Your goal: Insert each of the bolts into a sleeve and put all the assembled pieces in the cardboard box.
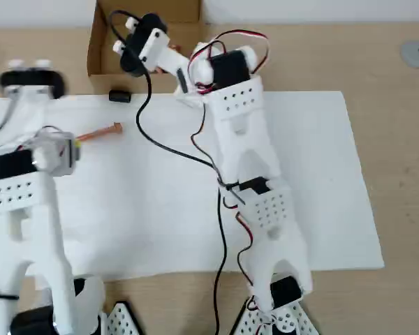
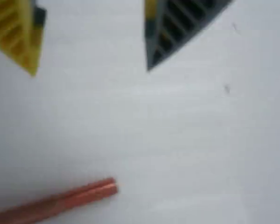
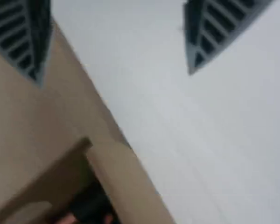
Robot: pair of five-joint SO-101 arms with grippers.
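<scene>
A copper bolt (image 1: pixel 101 132) lies on the white sheet, just ahead of my left gripper (image 1: pixel 71 148). In the left wrist view the bolt (image 2: pixel 60 200) rests apart from the left gripper (image 2: pixel 91 70), whose yellow and dark fingers are open with nothing between them. A black sleeve (image 1: pixel 119 95) sits at the sheet's far edge, beside the cardboard box (image 1: pixel 96 49). My right gripper (image 1: pixel 134 52) hangs at the box's front wall. In its own view the right gripper (image 3: pixel 115 77) is open and empty above the box wall (image 3: pixel 126 186); a dark piece (image 3: pixel 91 207) lies inside the box.
The white sheet (image 1: pixel 307 174) covers most of the wooden table (image 1: pixel 391 139). Black and red cables (image 1: pixel 167 146) trail across the sheet from the right arm. A grey disc (image 1: pixel 417 52) lies at the far right.
</scene>
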